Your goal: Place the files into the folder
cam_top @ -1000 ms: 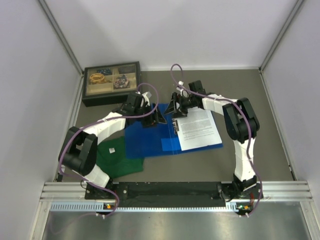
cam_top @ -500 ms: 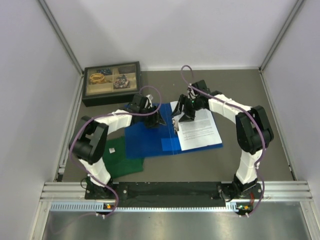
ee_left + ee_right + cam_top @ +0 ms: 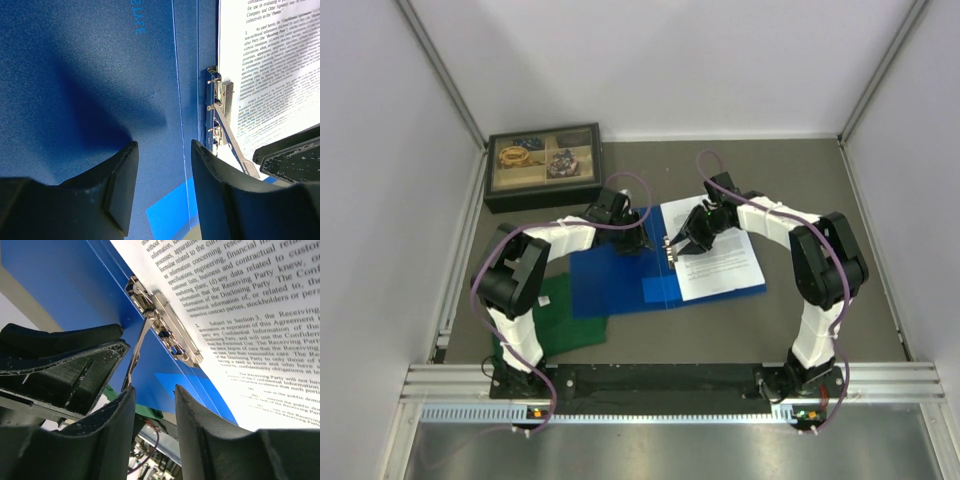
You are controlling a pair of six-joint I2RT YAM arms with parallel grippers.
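The folder (image 3: 610,285) lies open mid-counter, the files (image 3: 720,255) on its right leaf; they look thin and floppy, probably best pressed flat beside the clip (image 3: 170,335); left end effector (image 3: 164,145) and right end effector (image 3: 154,390) both part-open, holding nothing.

The right gripper (image 3: 153,396) hovers with jaws apart over the blue folder (image 3: 60,280). The lever (image 3: 137,357) of the metal clip (image 3: 167,325) slants down to one fingertip. The files (image 3: 260,315) lie against the clip. The left gripper (image 3: 119,340) sits close by.
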